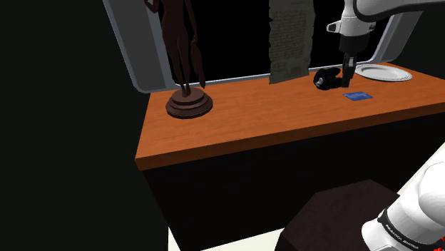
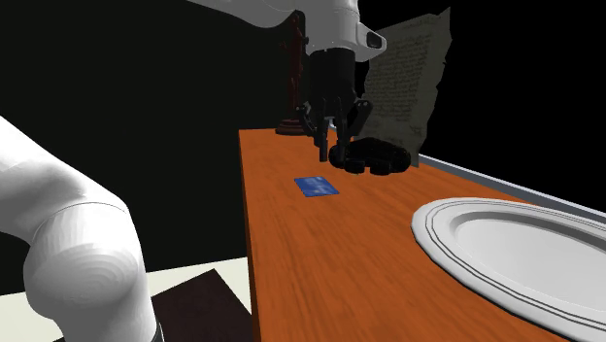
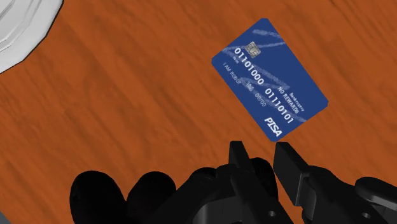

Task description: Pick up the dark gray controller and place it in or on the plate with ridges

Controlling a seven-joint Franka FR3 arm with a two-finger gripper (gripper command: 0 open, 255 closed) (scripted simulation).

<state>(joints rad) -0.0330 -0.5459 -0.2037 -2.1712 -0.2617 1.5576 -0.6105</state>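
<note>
Behind the tabletop (image 1: 271,114) and plate (image 1: 385,73), black area (image 1: 235,36).

Tabletop (image 1: 271,118) between controller (image 1: 326,78) and plate (image 1: 384,73) lies open (flat card (image 1: 358,95) nearby).

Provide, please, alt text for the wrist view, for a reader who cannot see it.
The all-black gripper is down at a near-black, lumpy controller on an orange-brown wooden tabletop. A blue bank card with white lettering lies flat just past it, and the ridged rim of a round white plate shows farther off.
</note>
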